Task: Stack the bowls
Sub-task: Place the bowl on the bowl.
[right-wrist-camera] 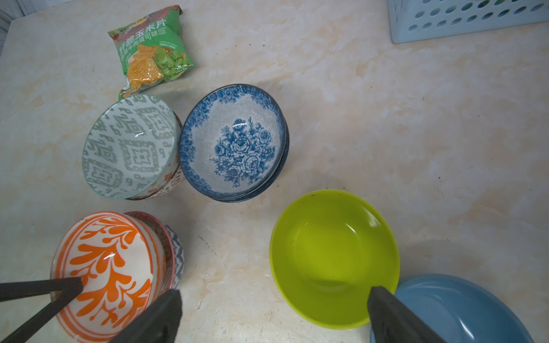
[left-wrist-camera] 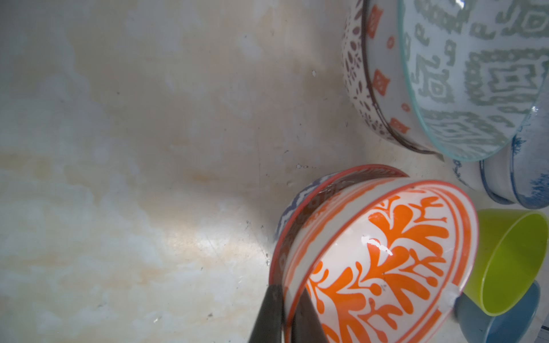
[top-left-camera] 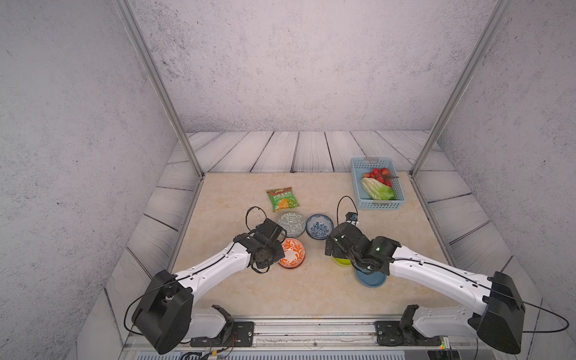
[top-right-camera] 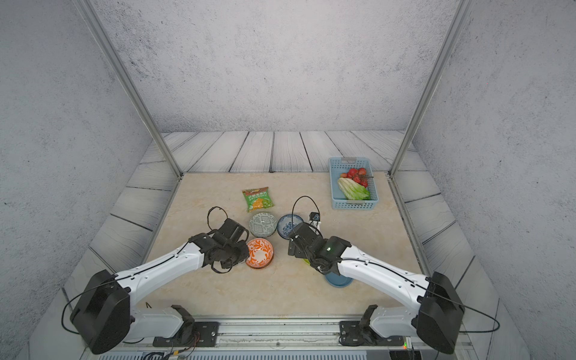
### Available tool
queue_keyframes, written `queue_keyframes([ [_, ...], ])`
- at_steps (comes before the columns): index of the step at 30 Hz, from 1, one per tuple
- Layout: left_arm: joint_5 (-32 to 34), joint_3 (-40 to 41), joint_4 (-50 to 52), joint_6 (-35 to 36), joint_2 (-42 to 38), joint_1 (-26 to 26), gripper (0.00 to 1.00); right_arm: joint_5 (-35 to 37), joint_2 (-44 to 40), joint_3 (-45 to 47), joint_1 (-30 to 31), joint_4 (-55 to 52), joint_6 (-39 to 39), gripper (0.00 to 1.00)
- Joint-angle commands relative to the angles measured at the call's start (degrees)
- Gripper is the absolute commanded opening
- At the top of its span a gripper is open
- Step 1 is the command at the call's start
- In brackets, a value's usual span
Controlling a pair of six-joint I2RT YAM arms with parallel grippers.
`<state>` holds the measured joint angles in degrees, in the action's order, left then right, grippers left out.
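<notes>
The left pincer [left-wrist-camera: 286, 288] is clamped on the rim of the orange-and-white patterned ceramic bowl [left-wrist-camera: 386, 267], below centre in both top views, seemingly seating it in the red-rimmed bowl [left-wrist-camera: 332, 185] beneath. The right pincer [right-wrist-camera: 274, 291] gapes wide and empty over the lime-green plastic bowl [right-wrist-camera: 332, 255], probably next.

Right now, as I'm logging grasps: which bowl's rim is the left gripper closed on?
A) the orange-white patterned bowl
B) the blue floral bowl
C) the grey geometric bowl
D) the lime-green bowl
A: in the left wrist view the left gripper pinches the rim of the orange-white patterned bowl, one finger inside the bowl and one outside.
</notes>
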<state>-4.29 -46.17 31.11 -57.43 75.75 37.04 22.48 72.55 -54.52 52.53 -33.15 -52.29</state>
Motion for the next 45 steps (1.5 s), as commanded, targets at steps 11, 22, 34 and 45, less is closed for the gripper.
queue_keyframes([
  [11,0.12,-3.22,-0.05,0.97,1.34,0.40,0.00,-0.09,0.66,-0.50,-0.13,-0.20,0.27,0.99],
  [22,0.91,-3.22,2.02,0.94,0.16,0.49,0.00,-0.07,0.48,-0.46,-0.11,-0.19,0.18,0.99],
  [34,0.28,-2.83,1.69,1.23,0.23,0.67,0.25,-0.01,-0.04,-0.15,-0.15,-0.29,0.09,0.99],
  [45,2.27,-2.37,3.74,1.47,-3.75,0.67,0.42,0.05,-0.70,0.21,-0.15,-0.41,-0.06,0.99],
])
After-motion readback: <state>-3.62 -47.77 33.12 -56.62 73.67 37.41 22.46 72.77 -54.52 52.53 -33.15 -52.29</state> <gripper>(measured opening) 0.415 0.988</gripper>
